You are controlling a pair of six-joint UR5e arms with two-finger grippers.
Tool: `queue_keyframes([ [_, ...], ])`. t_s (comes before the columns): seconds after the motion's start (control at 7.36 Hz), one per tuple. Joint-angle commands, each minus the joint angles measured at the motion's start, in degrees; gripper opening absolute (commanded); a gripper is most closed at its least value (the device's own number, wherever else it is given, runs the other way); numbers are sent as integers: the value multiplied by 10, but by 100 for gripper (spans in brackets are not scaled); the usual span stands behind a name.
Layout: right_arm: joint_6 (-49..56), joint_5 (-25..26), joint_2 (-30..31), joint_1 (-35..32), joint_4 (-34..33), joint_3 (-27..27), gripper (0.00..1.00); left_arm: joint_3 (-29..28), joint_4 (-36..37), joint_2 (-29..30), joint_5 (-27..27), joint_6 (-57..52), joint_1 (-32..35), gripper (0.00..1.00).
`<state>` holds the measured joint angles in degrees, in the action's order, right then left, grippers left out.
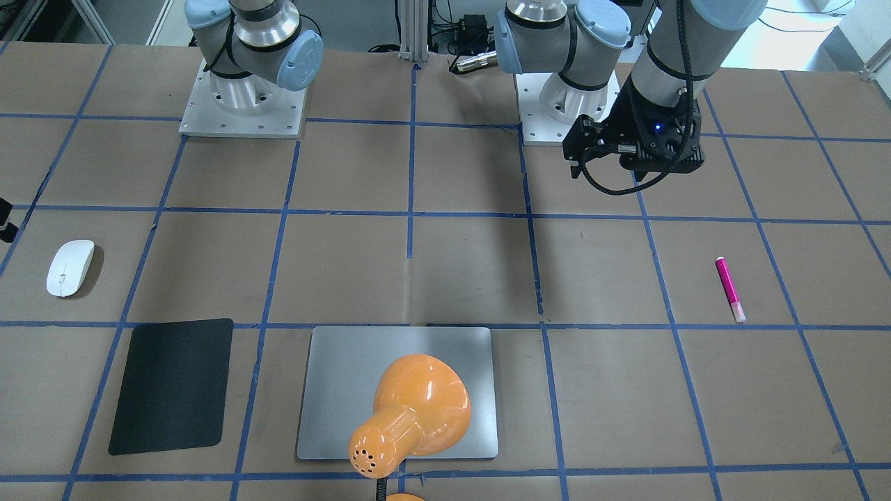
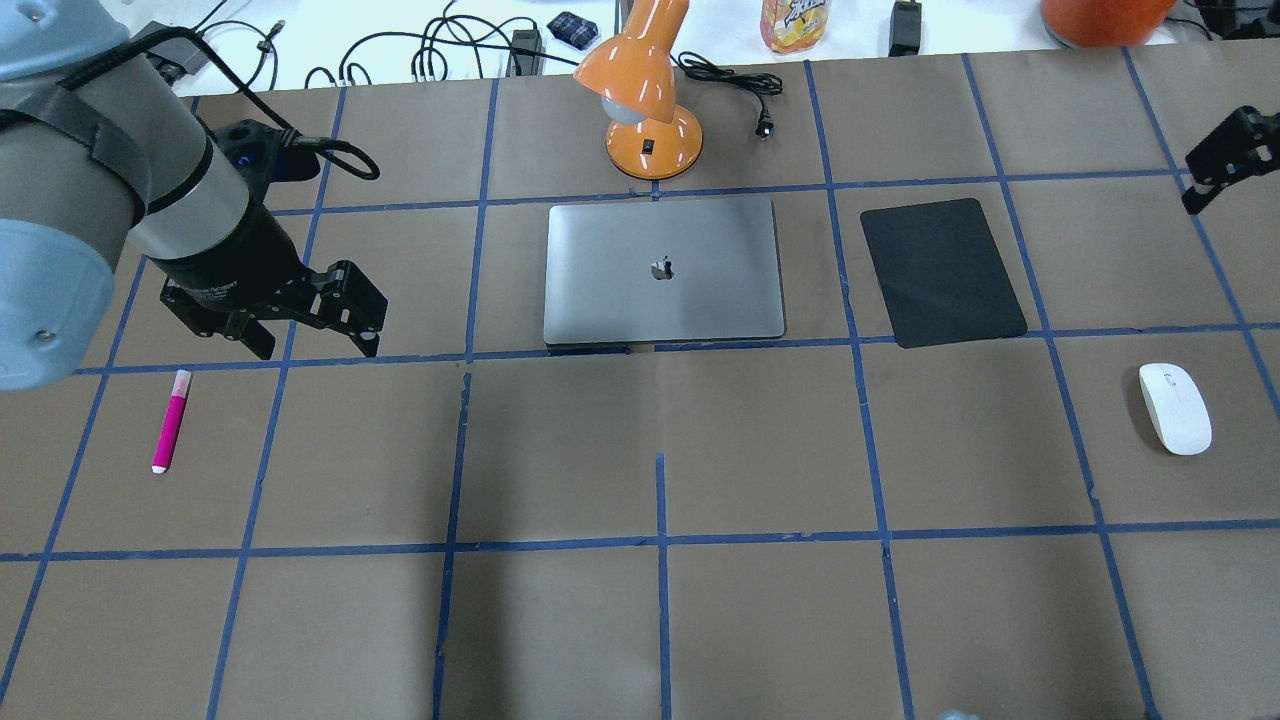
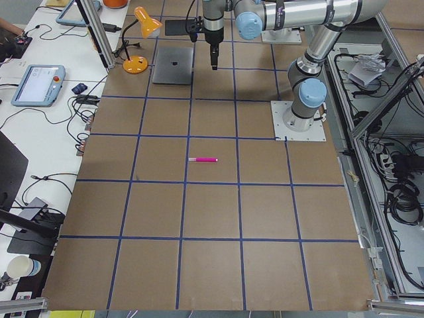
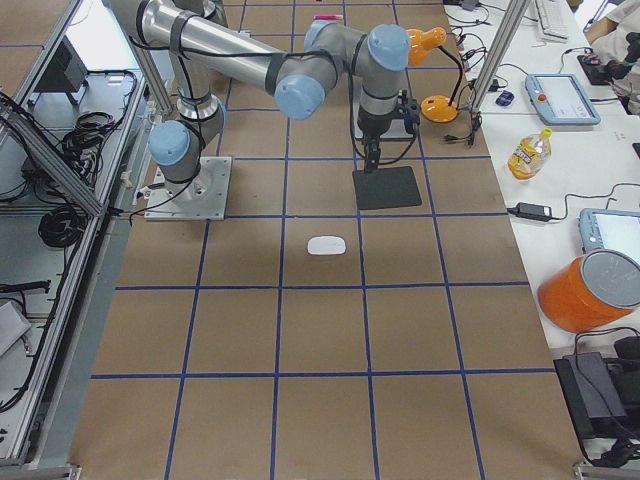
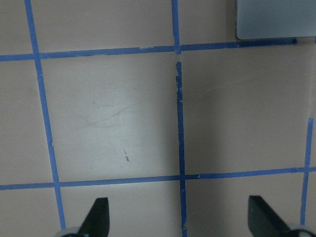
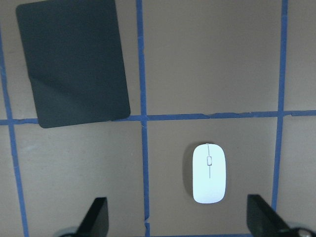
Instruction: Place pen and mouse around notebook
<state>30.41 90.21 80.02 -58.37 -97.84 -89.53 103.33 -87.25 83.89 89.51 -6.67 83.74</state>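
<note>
Pen [image 2: 170,421] lies pale end pointing away from the robot [image 1: 561,104]; left pincer [image 2: 316,346] and right pincer [image 6: 177,217] both spread.

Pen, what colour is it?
Magenta-pink pen with a pale whitish tip, clearest in the exterior front-facing view.

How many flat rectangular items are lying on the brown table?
2. The notebook lies in front of the orange lamp. The black mat lies beside it, apart, on the side toward the mouse. None appears hidden.
</note>
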Motion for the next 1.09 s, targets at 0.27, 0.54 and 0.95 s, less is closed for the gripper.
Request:
queue_keyframes([
  [0.27, 43, 32, -34, 53, -203, -170, 97, 19, 9, 24, -6, -103, -215, 100],
  [0.54, 54, 25, -61, 63, -275, -212, 97, 25, 43, 50, -2, -189, -280, 100],
  [0.95, 57, 32, -93, 63, -309, -239, 98, 32, 166, 121, 0, -251, -300, 100],
])
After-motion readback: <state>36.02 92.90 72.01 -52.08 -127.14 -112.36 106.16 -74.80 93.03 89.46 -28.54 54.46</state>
